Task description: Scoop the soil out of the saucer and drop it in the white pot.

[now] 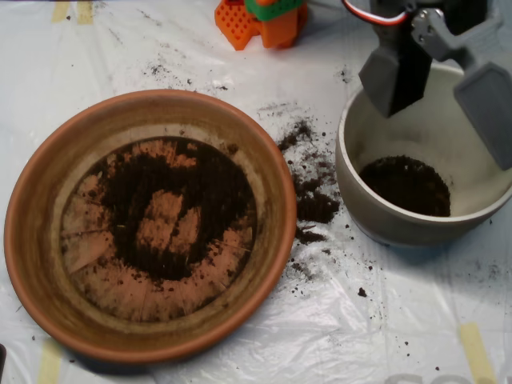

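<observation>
Soil (172, 212) lies mostly in the saucer (48, 192), well left of my scoop (444, 80), which I see hanging spread apart over the white pot (352, 172); some soil sits inside that pot, some spilled between

Fixed overhead, looking nearly straight down, close on the tabletop (240, 336); saucer (32, 240) toward 8 o'clock, white pot (360, 208) at 3, tool (440, 80) cropped at 1.
</observation>
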`<action>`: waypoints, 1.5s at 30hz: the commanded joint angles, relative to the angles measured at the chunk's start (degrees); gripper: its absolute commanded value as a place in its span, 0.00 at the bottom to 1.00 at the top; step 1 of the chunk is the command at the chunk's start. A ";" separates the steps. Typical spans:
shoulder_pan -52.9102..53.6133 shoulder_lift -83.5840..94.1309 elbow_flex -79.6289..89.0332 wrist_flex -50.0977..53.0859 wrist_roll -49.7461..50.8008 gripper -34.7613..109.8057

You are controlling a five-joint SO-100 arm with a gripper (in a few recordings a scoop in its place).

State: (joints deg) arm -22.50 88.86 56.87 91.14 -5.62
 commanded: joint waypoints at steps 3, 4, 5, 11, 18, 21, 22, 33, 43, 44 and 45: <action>5.10 10.20 -0.44 -0.62 2.72 0.56; 6.33 10.72 -0.53 -0.26 2.90 0.56; 7.56 11.34 -0.44 0.09 2.81 0.56; 18.63 15.38 3.78 0.88 6.33 0.55; 32.78 25.58 25.40 -7.82 6.94 0.55; 37.62 28.92 36.65 -12.83 5.98 0.54; 39.38 29.71 40.52 -14.85 5.71 0.54; 51.15 20.74 62.23 -33.75 2.55 0.55; 59.68 9.84 60.47 -39.11 0.18 0.53; 60.38 9.40 60.21 -39.20 0.00 0.51; 61.00 8.88 60.12 -39.38 -0.26 0.50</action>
State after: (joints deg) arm 36.04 97.03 119.71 52.29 -4.39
